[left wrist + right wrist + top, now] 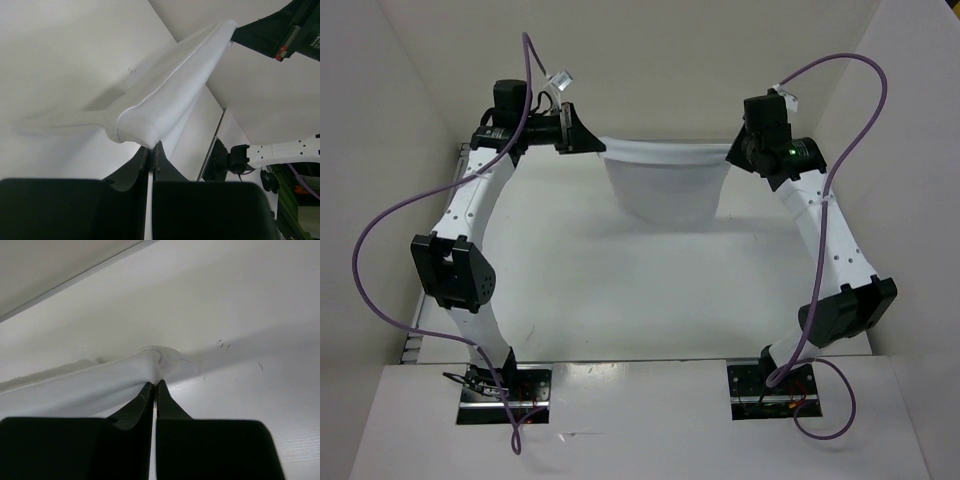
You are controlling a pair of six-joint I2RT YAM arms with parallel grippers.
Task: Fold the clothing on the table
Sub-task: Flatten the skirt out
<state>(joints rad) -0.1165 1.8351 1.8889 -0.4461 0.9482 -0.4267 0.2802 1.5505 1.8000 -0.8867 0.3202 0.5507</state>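
As the clothing (668, 180) hangs stretched between both arms over the far tabletop (620, 290), the left fingers (590, 147) and right fingers (733, 156) clamp its upper corners. Held up for folding, it likely needs lowering evenly. All views show the pinched cloth; overhead alone shows its drape.

Robotics lab test cell. Matte white surface (620, 300) with thin metal rim (415, 345), boxed in by plain white walls (380, 150) at left, back and right. Left arm (470, 210) and right arm (830, 240) bolted on metal base plates (505, 400) at near edge, exposed wiring at bases. Purple cables (365, 270) looped loose along both arms. Bare, uniform enclosure typical of experimental rig.
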